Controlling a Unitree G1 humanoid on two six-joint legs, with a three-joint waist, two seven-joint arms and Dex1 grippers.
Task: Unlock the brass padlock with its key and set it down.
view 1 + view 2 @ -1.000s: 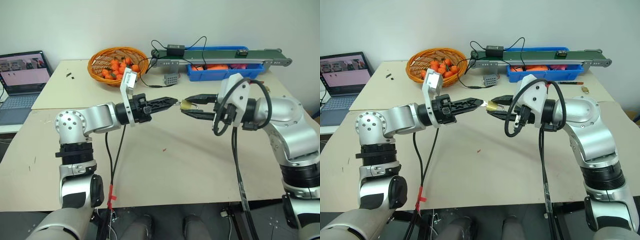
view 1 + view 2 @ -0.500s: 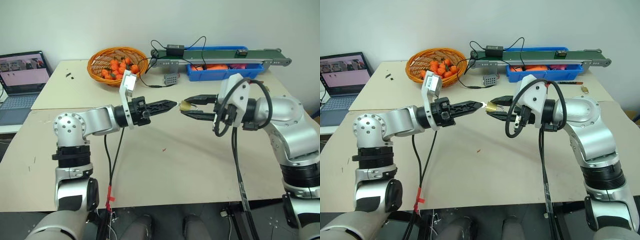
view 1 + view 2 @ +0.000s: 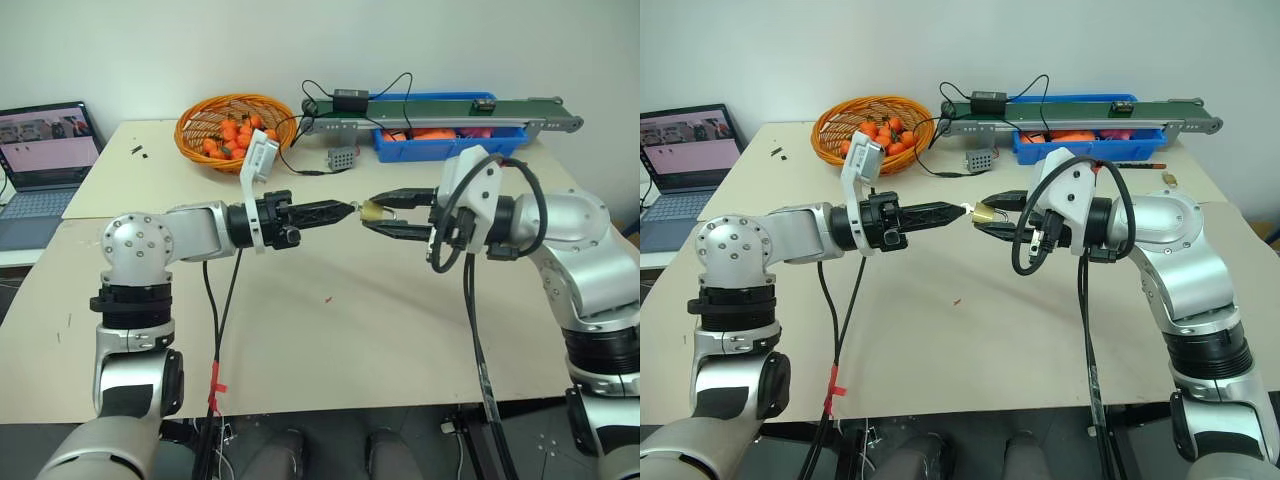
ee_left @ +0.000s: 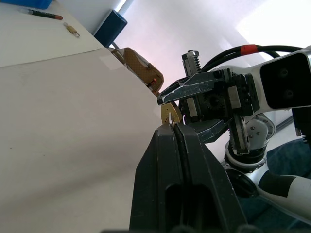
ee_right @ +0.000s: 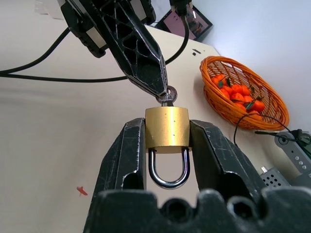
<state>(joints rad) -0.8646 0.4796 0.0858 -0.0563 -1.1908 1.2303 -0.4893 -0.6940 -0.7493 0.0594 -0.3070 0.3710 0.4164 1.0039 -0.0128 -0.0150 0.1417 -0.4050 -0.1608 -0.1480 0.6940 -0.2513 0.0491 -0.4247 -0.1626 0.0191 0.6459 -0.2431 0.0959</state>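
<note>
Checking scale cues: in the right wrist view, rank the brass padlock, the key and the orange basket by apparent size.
1. Orange basket, largest though farthest away.
2. Brass padlock, close to the camera, so its look is inflated.
3. Key, just its head showing at the left gripper.

The two head views look forward and down from above the tabletop (image 3: 330, 330), far enough back to take in both arms, with the basket (image 3: 236, 128) at upper centre. Each wrist view looks close along its own fingers at the padlock (image 5: 166, 127), the one spot all views share.
</note>
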